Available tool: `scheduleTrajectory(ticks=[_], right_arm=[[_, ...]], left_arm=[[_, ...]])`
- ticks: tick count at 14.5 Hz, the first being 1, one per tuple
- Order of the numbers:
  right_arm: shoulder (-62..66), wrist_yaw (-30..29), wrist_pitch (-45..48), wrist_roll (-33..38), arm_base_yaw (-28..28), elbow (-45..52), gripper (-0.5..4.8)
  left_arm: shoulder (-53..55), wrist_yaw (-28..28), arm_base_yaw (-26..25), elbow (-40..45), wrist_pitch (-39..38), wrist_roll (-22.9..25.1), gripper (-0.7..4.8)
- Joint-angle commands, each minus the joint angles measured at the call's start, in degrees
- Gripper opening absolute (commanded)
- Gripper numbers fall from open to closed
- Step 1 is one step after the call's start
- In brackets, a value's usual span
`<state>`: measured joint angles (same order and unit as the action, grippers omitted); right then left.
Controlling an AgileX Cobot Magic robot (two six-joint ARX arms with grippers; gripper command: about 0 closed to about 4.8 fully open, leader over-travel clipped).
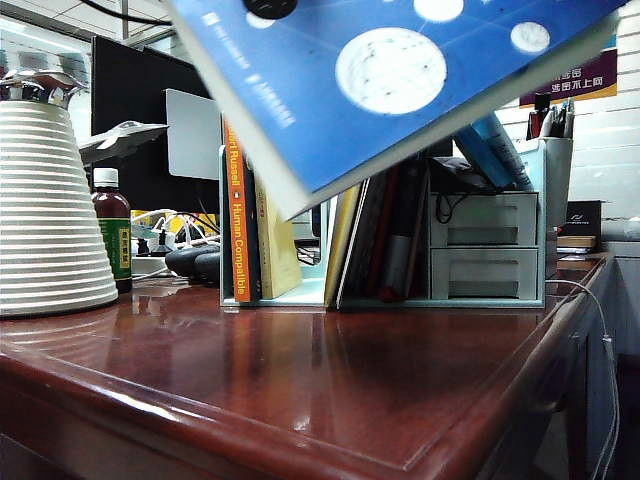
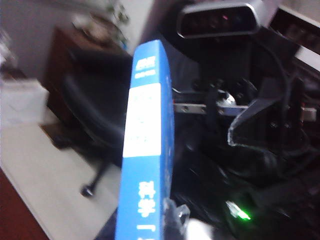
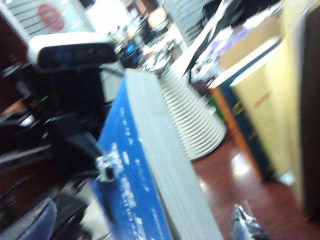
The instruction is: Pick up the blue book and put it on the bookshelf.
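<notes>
The blue book (image 1: 330,100) is lifted, tilted above the bookshelf (image 1: 490,240), not yet shelved; left gripper (image 2: 172,220) clamps its spine end, right gripper (image 3: 240,225) beside it looks released

blue book (image 1: 330,120): bright blue cover, white ovals, white lettering, white page edges. bookshelf (image 1: 490,250): pale mint green. table (image 1: 330,380): glossy red-brown wood. Orange-spined book (image 1: 238,245), white text.

Exterior camera low at tabletop (image 1: 330,390) edge, facing bookshelf (image 1: 480,250), near. Left wrist camera close along blue book (image 2: 147,150) spine; right wrist camera close along its page edges. All share book.
</notes>
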<state>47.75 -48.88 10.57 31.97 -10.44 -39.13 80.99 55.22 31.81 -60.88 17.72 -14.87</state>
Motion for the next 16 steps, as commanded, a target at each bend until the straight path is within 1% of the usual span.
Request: scheduleTrajectory(ticks=[1,2,3,4,5,6,7,8,9,10,11,14,15,16], right_arm=[[-0.5,5.0,4.4,0.2,0.0,-0.4,4.79],[-0.9,7.3,5.1,0.1,0.4,-0.4,4.79],[-1.7,9.4,5.2,-0.3,0.9,-0.4,4.79],[-2.5,11.5,5.2,-0.5,1.7,-0.4,4.79],[-3.7,13.9,5.2,-0.5,3.0,-0.4,4.79],[-4.9,15.6,5.1,-0.5,4.0,-0.4,4.79],[-5.9,15.8,5.1,-0.5,4.6,-0.4,4.79],[-6.5,15.7,5.1,-0.5,4.6,-0.4,4.23],[-7.1,15.6,5.1,-0.6,4.6,-0.4,1.81],[-7.4,15.5,5.2,-1.0,4.6,-0.4,0.50],[-8.0,15.5,5.1,-3.2,4.2,-0.4,-0.03],[-8.1,15.2,5.1,-3.5,4.0,-0.4,-0.03],[-8.1,12.5,4.9,-3.5,4.0,-0.4,-0.03],[-8.1,12.5,4.9,-3.5,4.0,-0.4,-0.03]], left_arm=[[-0.8,-5.7,-1.5,-1.2,15.5,-2.0,-0.06],[-1.0,-8.9,-2.4,-1.2,20.4,-4.4,-0.06],[-1.1,-13.7,-3.6,-1.2,26.2,-7.1,-0.06],[-1.2,-18.6,-4.7,-1.2,30.7,-8.8,-0.06],[-1.4,-25.5,-6.0,-1.2,34.9,-9.4,-0.06],[-1.5,-31.5,-6.5,-1.2,37.4,-9.3,-0.06],[-1.6,-38.4,-6.6,-1.2,37.7,-8.7,-0.06],[-1.6,-43.5,-7.2,-1.2,37.6,-6.7,-0.06],[-1.5,-47.6,-6.9,-1.2,36.6,-2.9,-0.06],[-1.5,-49.0,-6.7,-1.2,35.9,-1.5,-0.06],[-1.5,-52.2,-6.1,-1.2,34.9,0.7,-0.06],[-0.6,-60.1,-4.4,-1.2,35.0,4.9,-0.06],[4.3,-65.9,-2.8,-1.2,38.5,6.6,-0.06],[6.0,-66.8,-2.4,-1.2,40.3,7.4,-0.06]])
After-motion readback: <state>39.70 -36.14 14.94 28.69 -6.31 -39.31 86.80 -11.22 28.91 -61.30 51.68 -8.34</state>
